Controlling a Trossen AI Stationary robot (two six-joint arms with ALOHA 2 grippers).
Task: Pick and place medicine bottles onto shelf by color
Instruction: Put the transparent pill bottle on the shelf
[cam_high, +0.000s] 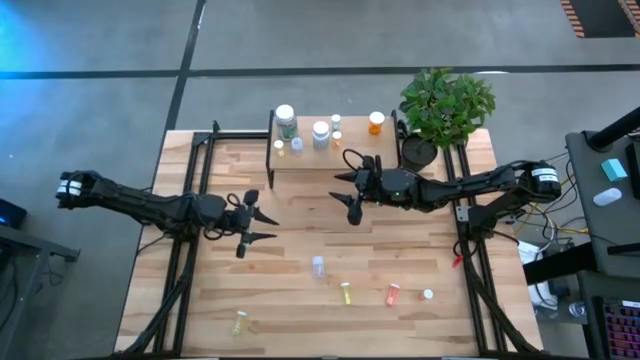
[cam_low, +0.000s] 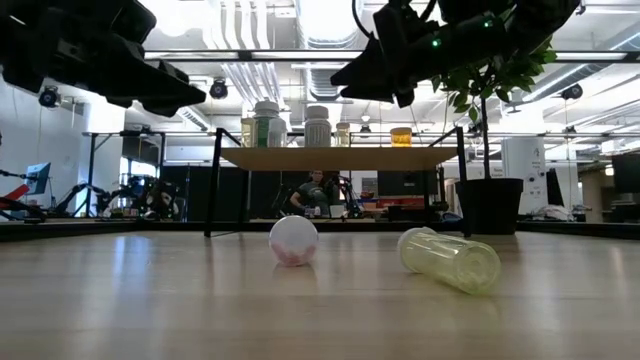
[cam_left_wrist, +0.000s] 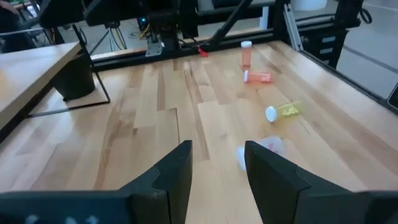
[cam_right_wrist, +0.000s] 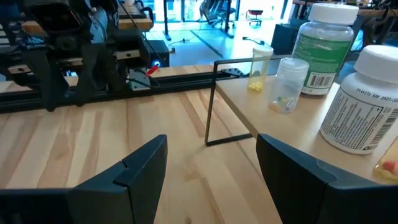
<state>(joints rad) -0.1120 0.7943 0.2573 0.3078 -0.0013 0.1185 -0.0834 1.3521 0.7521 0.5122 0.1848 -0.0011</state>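
The shelf (cam_high: 330, 150) stands at the table's far middle and bears several bottles: a big green-labelled one (cam_high: 286, 120), a white one (cam_high: 321, 132), an orange one (cam_high: 376, 122) and small vials. On the table lie a clear bottle (cam_high: 318, 265), a yellow one (cam_high: 346, 292), an orange one (cam_high: 393, 294) and another yellow one (cam_high: 240, 322); a small white-capped one (cam_high: 428, 295) is beside them. My left gripper (cam_high: 262, 226) is open and empty, left of the clear bottle (cam_left_wrist: 261, 149). My right gripper (cam_high: 350, 193) is open and empty, just in front of the shelf (cam_right_wrist: 298, 130).
A potted plant (cam_high: 440, 105) stands at the far right, beside the shelf. Black frame rails (cam_high: 185, 230) run along the table's left and right sides. In the low view the clear bottle (cam_low: 293, 240) and a yellow bottle (cam_low: 450, 260) lie in front of the shelf (cam_low: 340, 157).
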